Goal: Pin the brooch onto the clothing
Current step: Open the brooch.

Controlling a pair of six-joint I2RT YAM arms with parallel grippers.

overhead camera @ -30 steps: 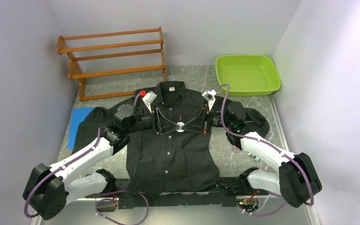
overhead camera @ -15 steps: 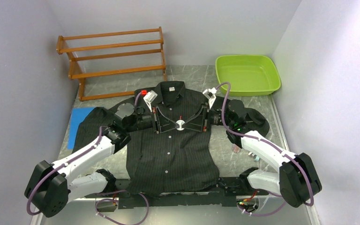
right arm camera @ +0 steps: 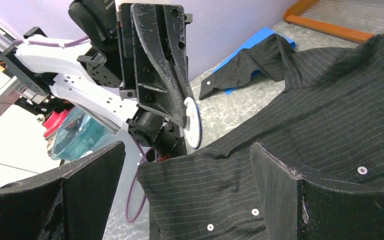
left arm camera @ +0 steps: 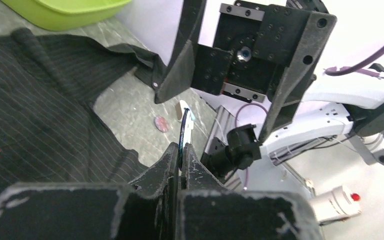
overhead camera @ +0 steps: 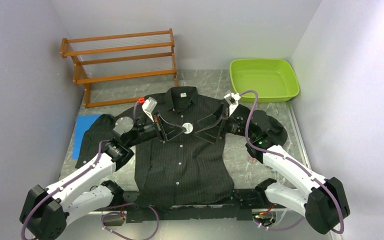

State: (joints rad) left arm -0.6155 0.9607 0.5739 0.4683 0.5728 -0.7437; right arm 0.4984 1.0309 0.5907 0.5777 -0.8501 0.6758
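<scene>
The clothing, a black pinstriped shirt (overhead camera: 180, 160), lies flat on the table, buttons up. The brooch (overhead camera: 187, 128), a small white round disc, hangs above its chest. My left gripper (overhead camera: 182, 129) is shut on the brooch's rim. In the left wrist view the brooch (left arm camera: 186, 125) stands edge-on, sticking out of my pressed-together fingertips (left arm camera: 172, 155). My right gripper (overhead camera: 206, 129) faces it from the right, open and apart from the disc. In the right wrist view the brooch (right arm camera: 192, 122) sits at the tip of the left gripper's fingers (right arm camera: 160, 60), above the shirt (right arm camera: 330, 100), beyond my own open gripper (right arm camera: 186, 150).
A wooden rack (overhead camera: 120, 65) stands at the back left and a green tub (overhead camera: 264, 79) at the back right. A blue mat (overhead camera: 85, 127) lies under the shirt's left sleeve. A small pinkish item (overhead camera: 252, 159) rests on the table by the right arm.
The right gripper has opened and let go of the brooch. The left gripper has shut on it and carried it slightly up and left. Both wrists have swung outward.
</scene>
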